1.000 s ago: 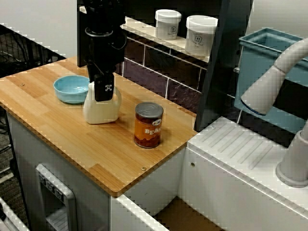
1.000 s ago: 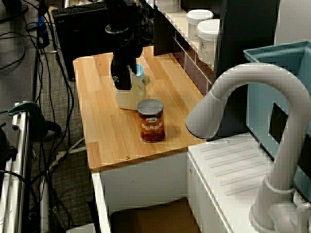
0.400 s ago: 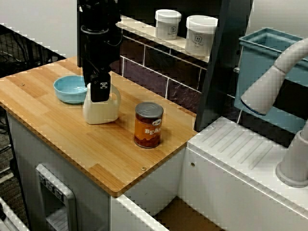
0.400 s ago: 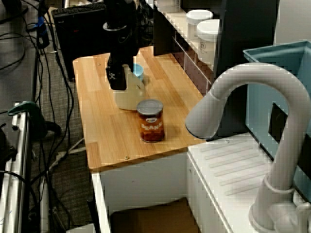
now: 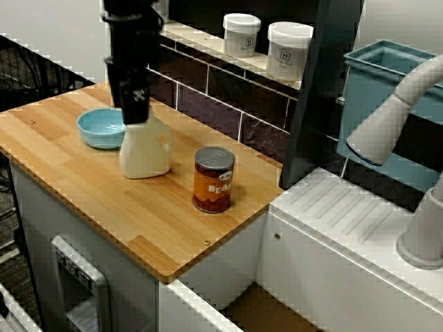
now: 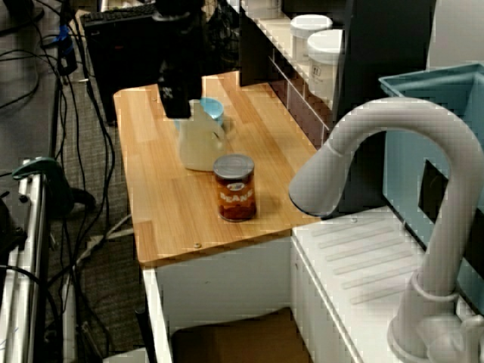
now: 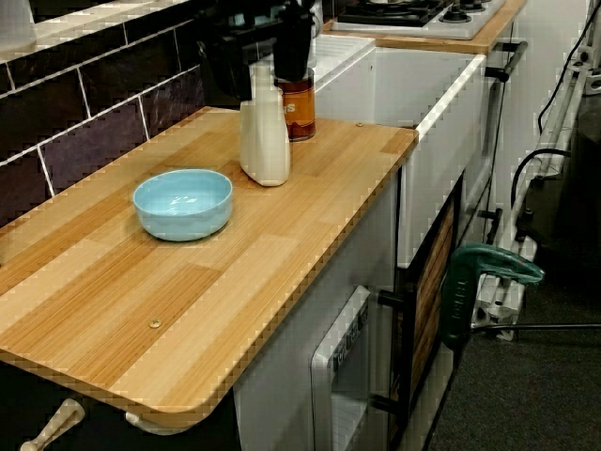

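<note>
hand: black hand (image 5: 135, 114) hangs just over the jug's top, at its 12 o'clock in the high view. We can't tell whether its fingers are spread or pressed together, or whether they touch the jug.
jug: white jug (image 5: 147, 153) stands upright on the table (image 5: 104, 207), near the middle. We see it also in the low view (image 7: 265, 141).
bowl: light blue bowl (image 5: 100, 128) sits at the jug's 9 o'clock. The low view shows it near the jug but apart.
can: brown can (image 5: 214, 180) stands upright at the jug's 4 o'clock, near it, not touching.
jars: two white jars (image 5: 241, 33) sit on the shelf (image 5: 208, 47) at the can's 12 o'clock, well apart from it.
faucet: grey faucet (image 5: 387, 117) is at the can's 3 o'clock, off the table.
</note>
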`<state>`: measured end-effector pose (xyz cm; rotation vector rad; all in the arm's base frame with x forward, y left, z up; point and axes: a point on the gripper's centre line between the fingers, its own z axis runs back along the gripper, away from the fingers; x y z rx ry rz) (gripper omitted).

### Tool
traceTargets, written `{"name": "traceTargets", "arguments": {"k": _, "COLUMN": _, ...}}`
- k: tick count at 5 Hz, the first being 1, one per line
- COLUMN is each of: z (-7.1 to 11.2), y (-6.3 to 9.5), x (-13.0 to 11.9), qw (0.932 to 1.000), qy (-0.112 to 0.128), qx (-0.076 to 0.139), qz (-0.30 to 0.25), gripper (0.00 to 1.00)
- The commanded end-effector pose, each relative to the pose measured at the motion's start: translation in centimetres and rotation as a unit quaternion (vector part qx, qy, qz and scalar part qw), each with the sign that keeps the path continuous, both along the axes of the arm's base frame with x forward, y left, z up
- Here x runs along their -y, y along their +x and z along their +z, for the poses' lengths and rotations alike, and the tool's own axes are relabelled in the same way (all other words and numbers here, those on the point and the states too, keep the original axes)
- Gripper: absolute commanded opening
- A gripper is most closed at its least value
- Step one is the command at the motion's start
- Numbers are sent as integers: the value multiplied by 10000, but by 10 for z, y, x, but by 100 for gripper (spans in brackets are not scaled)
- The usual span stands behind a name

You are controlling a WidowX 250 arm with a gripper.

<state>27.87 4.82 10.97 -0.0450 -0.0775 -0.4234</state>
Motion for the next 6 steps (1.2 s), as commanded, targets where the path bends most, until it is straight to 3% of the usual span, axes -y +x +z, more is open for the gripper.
{"name": "traceTargets", "arguments": {"k": 1, "z": 34, "y": -7, "x": -52, "qw": 9960, "qy": 220, "qx": 691, "qz": 527, "gripper": 100}}
{"name": "traceTargets", "arguments": {"k": 2, "z": 30, "y": -4, "x": -71, "qw": 9905, "qy": 461, "qx": 786, "qz": 1028, "gripper": 100}}
{"name": "traceTargets", "arguments": {"k": 3, "z": 23, "y": 5, "x": -84, "qw": 9745, "qy": 832, "qx": 1018, "qz": 1820, "gripper": 100}}
{"name": "traceTargets", "arguments": {"k": 4, "z": 14, "y": 20, "x": -95, "qw": 9662, "qy": 1156, "qx": 982, "qz": 2082, "gripper": 100}}
{"name": "traceTargets", "arguments": {"k": 5, "z": 6, "y": 30, "x": -106, "qw": 9653, "qy": 1131, "qx": 868, "qz": 2187, "gripper": 100}}
{"name": "traceTargets", "arguments": {"k": 6, "z": -5, "y": 38, "x": -111, "qw": 9694, "qy": 1049, "qx": 681, "qz": 2115, "gripper": 100}}
